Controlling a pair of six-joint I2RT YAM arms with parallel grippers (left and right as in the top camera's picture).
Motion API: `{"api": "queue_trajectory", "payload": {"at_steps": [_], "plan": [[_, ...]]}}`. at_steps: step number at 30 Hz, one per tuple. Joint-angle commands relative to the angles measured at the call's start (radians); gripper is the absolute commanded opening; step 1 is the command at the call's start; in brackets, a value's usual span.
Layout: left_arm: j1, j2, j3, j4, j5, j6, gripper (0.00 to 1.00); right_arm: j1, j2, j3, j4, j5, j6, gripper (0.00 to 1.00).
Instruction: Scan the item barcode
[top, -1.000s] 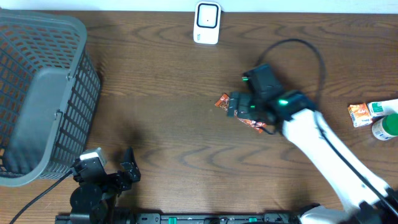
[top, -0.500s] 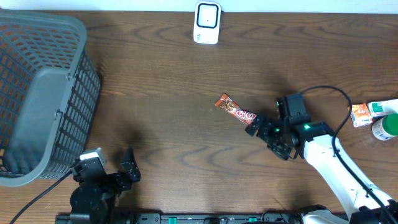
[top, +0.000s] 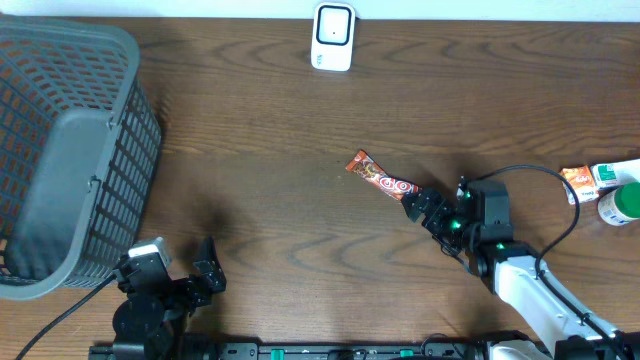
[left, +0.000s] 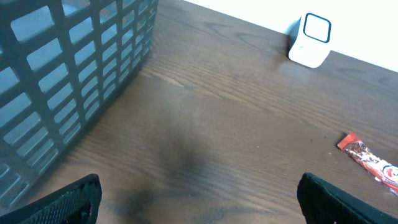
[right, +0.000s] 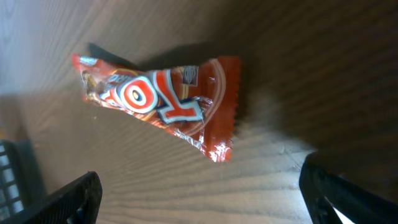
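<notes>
The item is an orange-red snack wrapper (top: 380, 180) lying flat on the wooden table near the middle. It also shows in the right wrist view as the wrapper (right: 161, 102), and far right in the left wrist view as the wrapper (left: 367, 163). My right gripper (top: 425, 214) sits at the wrapper's right end, open and empty; in its own view the right gripper (right: 200, 193) has the wrapper ahead between the fingers. A white scanner (top: 333, 36) stands at the table's far edge. My left gripper (top: 205, 272) rests open at the near left, and the left gripper (left: 199, 199) holds nothing.
A large grey mesh basket (top: 70, 150) fills the left side, seen close as the basket (left: 68, 74). At the right edge lie a small orange carton (top: 578, 183), a white-and-green tube (top: 615, 172) and a green-capped bottle (top: 622, 205).
My right arm has drawn back from over the wrapper toward the near right. The wrapper now lies mostly uncovered on the table. The left arm has not moved.
</notes>
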Motion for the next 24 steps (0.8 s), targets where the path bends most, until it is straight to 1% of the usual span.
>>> {"api": "queue_trajectory", "payload": {"at_steps": [1, 7, 11, 21, 24], "plan": [[-0.003, -0.001, 0.003, 0.001, -0.002, 0.013, 0.98, -0.004, 0.047, -0.127, 0.013, 0.004, 0.016, 0.99], [-0.003, -0.001, 0.003, 0.001, -0.002, 0.013, 0.98, -0.004, 0.077, -0.148, 0.029, 0.049, 0.015, 0.99], [-0.003, -0.001, 0.003, 0.001, -0.002, 0.013, 0.98, -0.004, 0.134, -0.148, 0.103, 0.058, 0.015, 0.99], [-0.003, -0.001, 0.003, 0.001, -0.002, 0.013, 0.98, -0.003, 0.41, -0.148, 0.299, 0.039, 0.01, 0.99], [-0.003, -0.001, 0.003, 0.001, -0.002, 0.013, 0.98, -0.003, 0.486, -0.148, 0.349, 0.011, -0.005, 0.97]]}}
